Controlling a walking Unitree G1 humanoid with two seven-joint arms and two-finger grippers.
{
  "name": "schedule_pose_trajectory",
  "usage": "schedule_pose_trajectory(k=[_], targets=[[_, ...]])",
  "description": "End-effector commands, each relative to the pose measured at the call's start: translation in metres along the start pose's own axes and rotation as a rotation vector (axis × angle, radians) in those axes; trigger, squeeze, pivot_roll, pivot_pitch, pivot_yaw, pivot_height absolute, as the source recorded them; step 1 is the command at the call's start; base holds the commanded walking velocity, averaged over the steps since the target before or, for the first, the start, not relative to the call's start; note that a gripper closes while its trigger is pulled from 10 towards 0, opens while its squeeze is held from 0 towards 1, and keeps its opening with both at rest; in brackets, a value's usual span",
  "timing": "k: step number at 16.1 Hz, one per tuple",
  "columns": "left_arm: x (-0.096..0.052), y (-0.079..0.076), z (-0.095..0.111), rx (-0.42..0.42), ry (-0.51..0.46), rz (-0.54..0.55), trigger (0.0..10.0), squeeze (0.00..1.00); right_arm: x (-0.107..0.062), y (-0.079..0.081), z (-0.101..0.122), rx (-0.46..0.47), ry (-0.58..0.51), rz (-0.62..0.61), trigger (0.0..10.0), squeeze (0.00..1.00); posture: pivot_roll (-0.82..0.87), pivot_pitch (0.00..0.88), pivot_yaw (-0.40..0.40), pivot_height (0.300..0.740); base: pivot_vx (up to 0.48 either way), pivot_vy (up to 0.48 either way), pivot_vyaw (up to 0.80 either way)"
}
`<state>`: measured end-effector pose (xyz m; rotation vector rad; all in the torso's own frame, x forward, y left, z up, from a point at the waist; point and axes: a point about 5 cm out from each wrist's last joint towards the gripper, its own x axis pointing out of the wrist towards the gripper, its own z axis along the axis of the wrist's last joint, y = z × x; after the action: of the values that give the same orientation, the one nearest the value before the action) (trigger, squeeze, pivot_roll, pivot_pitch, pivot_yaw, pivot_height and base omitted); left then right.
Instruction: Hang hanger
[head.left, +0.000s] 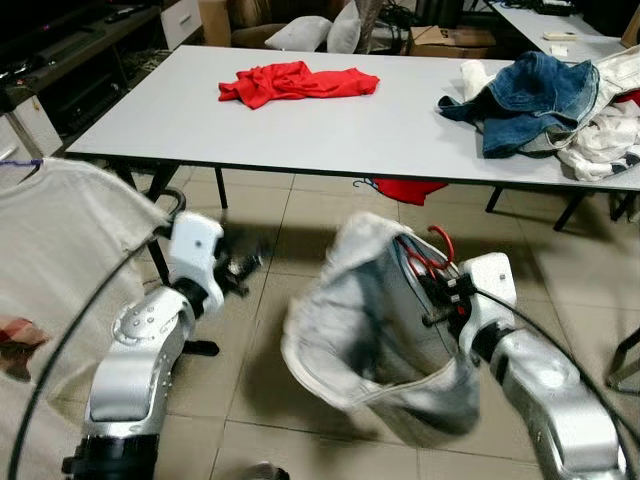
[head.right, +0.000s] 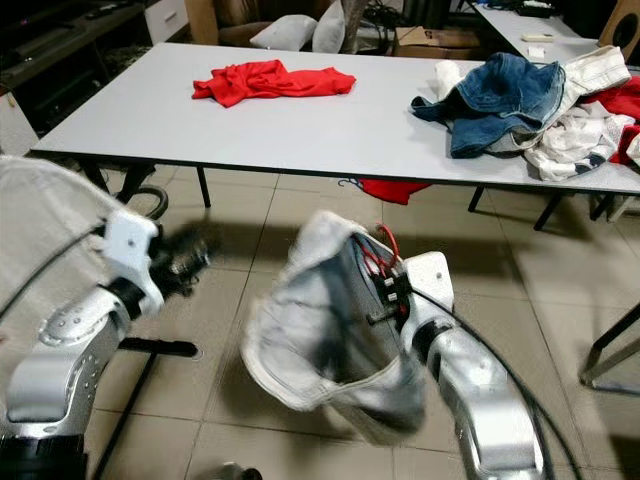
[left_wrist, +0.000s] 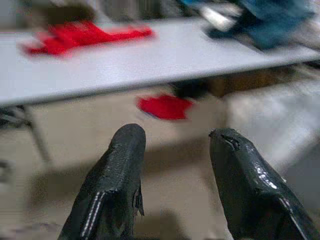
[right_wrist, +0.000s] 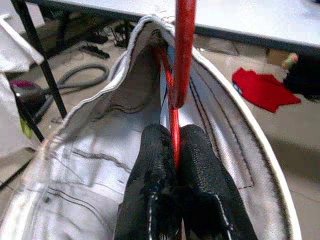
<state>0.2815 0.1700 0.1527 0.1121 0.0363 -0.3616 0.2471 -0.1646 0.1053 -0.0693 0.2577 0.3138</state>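
Observation:
A red hanger (right_wrist: 179, 70) carries a pale grey-white garment (head.left: 360, 320), held low over the tiled floor in front of the table. My right gripper (right_wrist: 174, 150) is shut on the hanger's thin red wire, just below its hook (head.left: 440, 245). The garment drapes around the hanger and hides most of it. My left gripper (left_wrist: 175, 145) is open and holds nothing; it hovers over the floor at left (head.left: 240, 268), pointing toward the table.
A long white table (head.left: 330, 130) stands ahead, bearing a red cloth (head.left: 295, 82) and a pile of denim and white clothes (head.left: 545, 100). A red item (head.left: 405, 188) lies under it. A white shirt (head.left: 50, 260) hangs at near left beside a black stand (head.left: 160, 265).

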Motion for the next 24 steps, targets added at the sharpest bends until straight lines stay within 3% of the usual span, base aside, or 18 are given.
schedule_pose_trajectory(k=[1,6,12,20,21,24], targets=[[-0.004,-0.003,-0.005,0.043,0.016,0.062,10.0,0.00,-0.001,0.004,0.015,-0.020,-0.102,-0.048,10.0,0.00,0.01,0.000,0.020,0.740,0.000,0.000,0.80],[-0.004,-0.012,-0.013,-0.064,0.052,0.103,10.0,0.00,0.001,0.015,0.018,0.043,-0.122,-0.003,10.0,0.00,-0.01,0.000,0.035,0.740,0.000,0.000,0.80],[-0.006,-0.008,-0.010,-0.085,0.050,0.130,10.0,0.00,0.006,0.022,0.022,0.028,-0.119,0.065,10.0,0.00,0.00,0.000,0.031,0.740,0.000,0.000,0.80],[-0.003,-0.013,-0.006,-0.150,0.027,0.105,10.0,0.00,0.006,0.021,0.024,0.101,-0.134,0.081,10.0,0.00,0.01,0.000,0.020,0.740,0.000,0.000,0.80],[-0.004,-0.013,-0.005,-0.186,0.021,0.116,10.0,0.00,0.006,0.022,0.022,0.110,-0.125,0.091,10.0,0.00,0.01,0.000,0.020,0.740,0.000,0.000,0.80],[-0.005,-0.011,-0.004,-0.116,0.022,0.122,10.0,0.00,0.007,0.022,0.022,0.097,-0.121,0.109,10.0,0.00,0.02,0.000,0.017,0.740,0.000,0.000,0.80]])
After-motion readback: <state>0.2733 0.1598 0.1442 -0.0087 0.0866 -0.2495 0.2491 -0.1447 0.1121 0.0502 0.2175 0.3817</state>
